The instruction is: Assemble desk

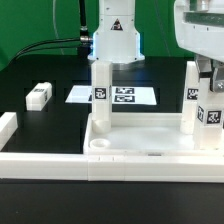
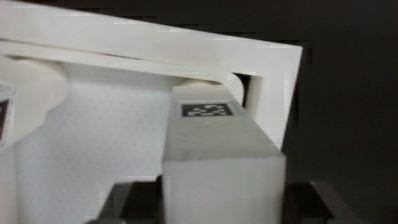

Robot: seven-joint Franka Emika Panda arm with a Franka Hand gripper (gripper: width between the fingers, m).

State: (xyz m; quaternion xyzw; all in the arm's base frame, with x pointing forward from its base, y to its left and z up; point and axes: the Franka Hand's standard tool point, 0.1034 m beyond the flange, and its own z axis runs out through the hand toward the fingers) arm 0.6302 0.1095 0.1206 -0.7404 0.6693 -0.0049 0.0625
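Observation:
The white desk tabletop (image 1: 150, 142) lies near the front of the table with its raised rim up. One white leg (image 1: 101, 95) stands upright in its corner on the exterior view's left. A second leg (image 1: 190, 95) stands upright towards that view's right. Just beside it stands a third leg (image 1: 212, 118), and my gripper (image 1: 208, 82) is shut on it from above. In the wrist view this leg (image 2: 222, 150) fills the space between my dark fingers (image 2: 135, 205), its tag facing the camera, with the tabletop rim (image 2: 160, 55) beyond it. A fourth leg (image 1: 38, 95) lies loose on the exterior view's left.
The marker board (image 1: 125, 96) lies flat behind the tabletop, in front of the arm's base (image 1: 115, 40). Long white border rails run along the front (image 1: 60, 165) and the exterior view's left (image 1: 8, 126). The table surface is black.

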